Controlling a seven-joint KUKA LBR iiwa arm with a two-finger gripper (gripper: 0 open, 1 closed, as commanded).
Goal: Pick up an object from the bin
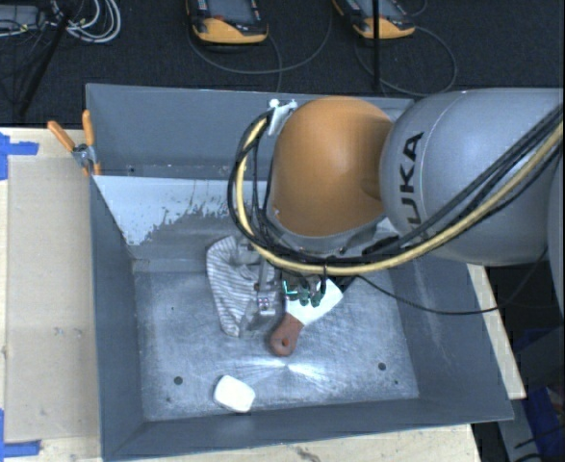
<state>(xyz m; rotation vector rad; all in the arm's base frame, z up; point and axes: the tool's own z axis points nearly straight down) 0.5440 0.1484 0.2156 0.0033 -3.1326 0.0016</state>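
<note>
The grey striped cloth (pixel 226 279) lies crumpled near the middle of the bin's (pixel 157 340) floor, bunched upright into a loose fold. The gripper (pixel 263 308) is down at the right edge of this cloth, its metal end against or just over the fabric; whether the claw is open or closed cannot be told, nor whether it has hold of anything. Just right of the cloth, and a little nearer the bin's front wall, lies a brown rounded handle (pixel 286 336), tilted, with a white and green piece (pixel 322 296) at its upper right end, partly under the wrist. Well in front of the cloth, close to the front wall, rests a small white lump (pixel 234 393), apart from everything else. Above the cloth's right side sits the orange cover (pixel 325 166) on the wrist, with yellow and black cables (pixel 246 221) looping round it, and the grey arm (pixel 475 181) extends away to the right.
</note>
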